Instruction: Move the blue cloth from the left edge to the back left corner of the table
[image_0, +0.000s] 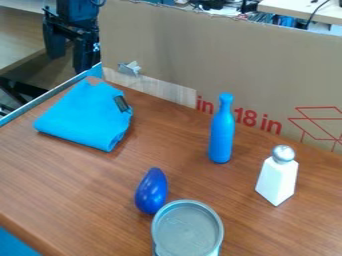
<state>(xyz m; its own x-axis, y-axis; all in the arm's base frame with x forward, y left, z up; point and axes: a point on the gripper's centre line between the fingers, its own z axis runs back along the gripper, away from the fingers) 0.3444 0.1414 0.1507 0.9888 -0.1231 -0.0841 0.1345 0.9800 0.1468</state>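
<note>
Your gripper (75, 49) hangs beyond the far edge of the folded blue cloth (83, 117), its nearest object; you cannot tell whether it is open or closed.

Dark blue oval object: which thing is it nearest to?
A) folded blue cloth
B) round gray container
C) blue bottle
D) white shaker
B: the dark blue oval object lies by the round gray container, while the folded blue cloth, blue bottle and white shaker are farther off.

blk gripper (72, 56) hanging upr l
</note>
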